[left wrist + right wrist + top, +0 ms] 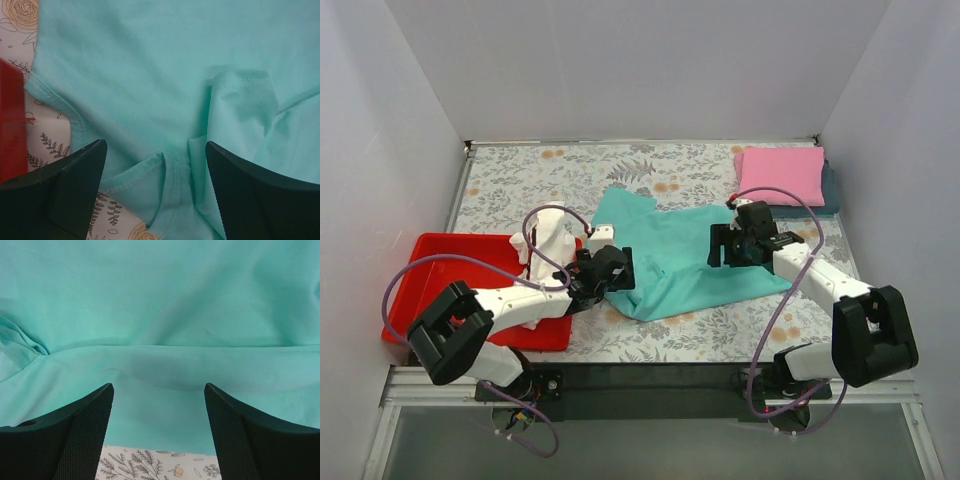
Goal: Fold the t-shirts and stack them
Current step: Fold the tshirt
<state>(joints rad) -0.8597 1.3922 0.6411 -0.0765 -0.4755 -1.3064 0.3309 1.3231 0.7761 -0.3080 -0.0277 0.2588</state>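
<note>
floral-print tabletop [520,180] inside white-walled booth [620,70] (three sides). rumpled teal cloth t-shirt [680,262] spread mid-table; left gripper [155,152] and right gripper [158,390] both gaping over it.

Overhead plus two close-ups on teal t-shirt [672,262]

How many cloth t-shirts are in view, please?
4: a teal cloth shirt spread mid-table; a folded pink shirt far right, atop a dark blue-grey one; a crumpled white shirt in the red plastic tray. More may hide underneath.
</note>
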